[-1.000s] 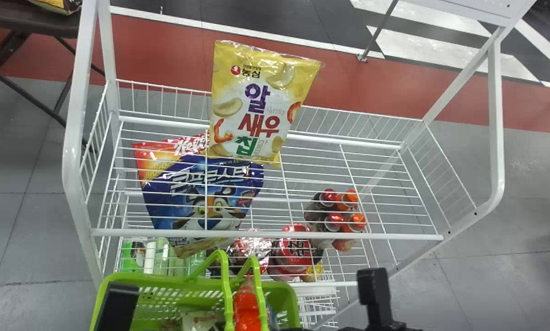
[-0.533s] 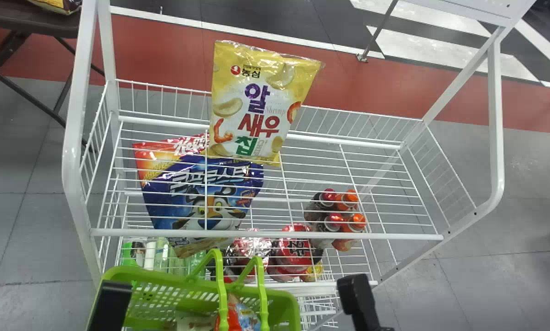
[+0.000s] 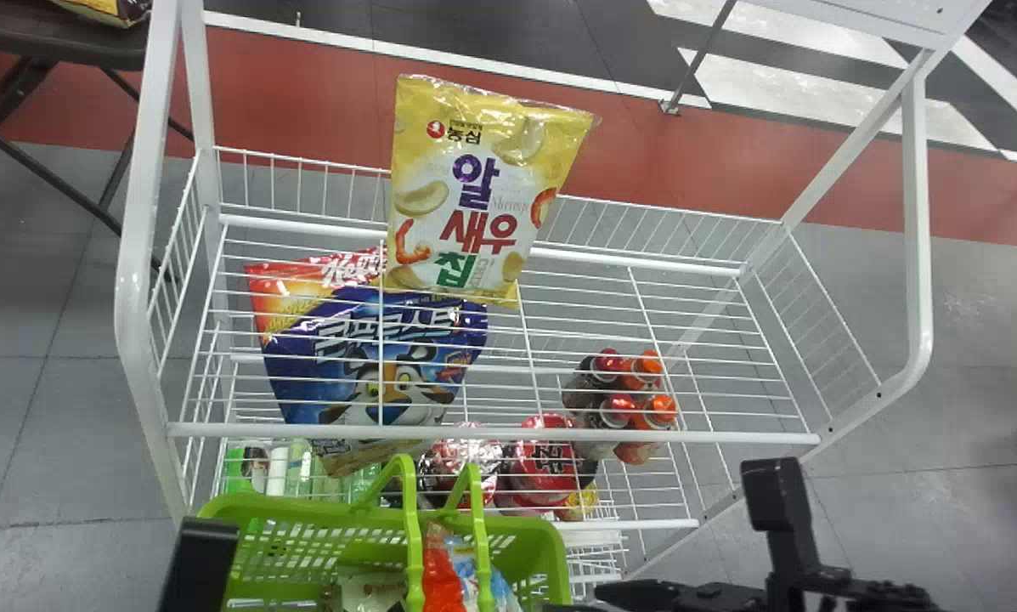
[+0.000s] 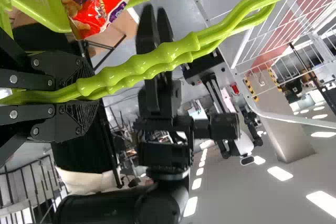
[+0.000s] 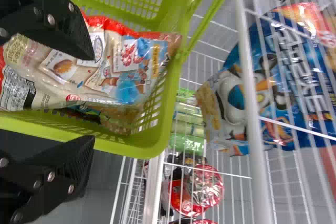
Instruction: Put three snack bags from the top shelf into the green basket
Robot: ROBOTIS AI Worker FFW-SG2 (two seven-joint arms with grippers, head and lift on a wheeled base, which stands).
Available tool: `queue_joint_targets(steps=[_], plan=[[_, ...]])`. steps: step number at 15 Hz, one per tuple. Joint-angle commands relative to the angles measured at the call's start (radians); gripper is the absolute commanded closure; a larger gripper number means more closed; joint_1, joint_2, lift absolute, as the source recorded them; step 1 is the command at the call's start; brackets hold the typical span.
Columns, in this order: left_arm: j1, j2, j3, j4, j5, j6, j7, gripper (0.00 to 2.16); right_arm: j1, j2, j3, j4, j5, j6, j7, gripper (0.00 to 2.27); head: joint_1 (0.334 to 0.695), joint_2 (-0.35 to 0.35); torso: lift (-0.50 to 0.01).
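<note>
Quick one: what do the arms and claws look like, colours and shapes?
Left claw and right claw match: black, chunky tapering fingers, round silver screw heads, finely textured inner faces. Right arm is black too, thick and rounded, with a pale ring near the wrist and boxier black parts beyond it.

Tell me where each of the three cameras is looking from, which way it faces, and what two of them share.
Head view: on the head, facing forward and down at the white rack and green basket; black parts of both arms enter from below.
Left wrist view: on the left wrist, looking past its gripper, shut on the basket's handles, toward the right gripper and room.
Right wrist view: on the right wrist, looking between open fingers into the basket.
Head and right wrist views share the blue bag.
</note>
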Motion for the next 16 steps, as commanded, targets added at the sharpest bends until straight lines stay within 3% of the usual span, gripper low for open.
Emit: queue_joint_targets(steps=[1, 4, 7, 10, 16], plan=[[0.001, 0.0, -0.002, -0.001, -0.001, 0.003, 0.002, 2.02, -0.011, 0.023, -0.088, -0.043, -0.08, 0.032, 0.011, 0.06, 0.695, -0.35, -0.047], [0.001, -0.001, -0.005, -0.001, -0.004, 0.003, 0.003, 2.02, -0.026, 0.064, -0.215, -0.084, -0.212, -0.076, 0.021, 0.07, 0.695, -0.35, -0.047], [0.0, -0.004, -0.014, 0.007, -0.012, 0.0, 0.005, 2.02, -0.02, 0.084, -0.191, -0.077, -0.217, -0.428, -0.022, 0.07, 0.695, -0.35, -0.047], [0.0, -0.006, -0.02, 0.01, -0.013, -0.003, 0.008, 2.02, 0.023, 0.098, -0.014, -0.052, -0.06, -0.836, -0.105, 0.07, 0.695, -0.35, -0.047], [0.004, -0.001, -0.025, 0.024, -0.013, -0.019, 0.002, 2.02, 0.109, 0.115, 0.194, 0.008, 0.199, -1.235, -0.317, 0.08, 0.695, -0.35, -0.047]])
